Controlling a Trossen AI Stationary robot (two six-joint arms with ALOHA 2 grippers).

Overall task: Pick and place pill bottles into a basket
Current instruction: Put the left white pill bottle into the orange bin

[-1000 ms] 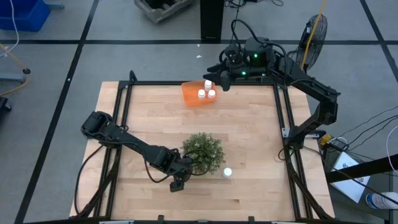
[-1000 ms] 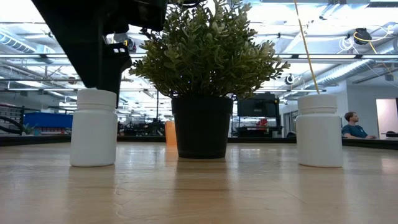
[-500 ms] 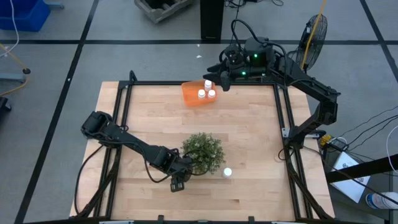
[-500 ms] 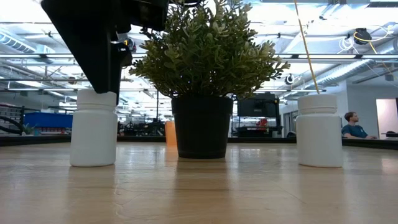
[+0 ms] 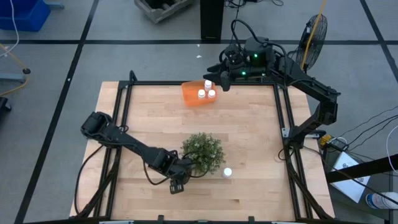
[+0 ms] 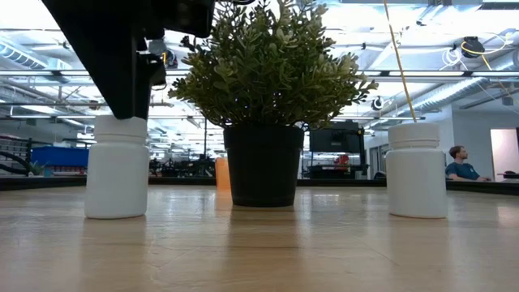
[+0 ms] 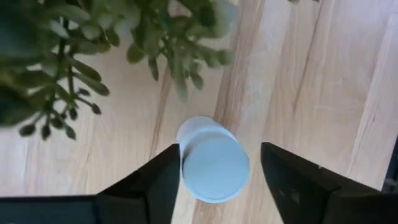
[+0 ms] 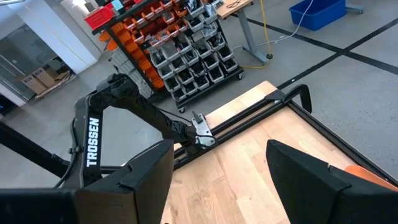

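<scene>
One white pill bottle [image 6: 116, 166] stands on the table left of the potted plant [image 6: 263, 97]; my left gripper [image 7: 217, 180] comes down over it and is still part open around it. In the high view that gripper [image 5: 177, 184] hides this bottle. A second pill bottle [image 5: 227, 172] stands on its base to the right of the plant. The orange basket [image 5: 191, 94] at the far edge holds three bottles [image 5: 206, 92]. My right gripper [image 5: 216, 79] hovers open above the basket's right end. My left gripper has the bottle's capped top [image 7: 211, 167] between its two fingers [image 7: 165, 183], which point steeply down from above. One finger lies against the cap's side; at the other a thin strip of table shows. The bottle stays upright with its base [image 6: 116, 212] on the table.
The plant's dark pot [image 6: 263, 165] stands close beside the bottle under my left gripper, its leaves [image 7: 56, 68] reaching over the gripper. A black frame [image 5: 283, 134] runs along the table's sides. Bare wood lies between the plant and the basket.
The bottle under my left gripper has slid a little toward the table's left edge, still upright on the wood, and the dark finger above it has shifted the same way. My right gripper has kept still.
</scene>
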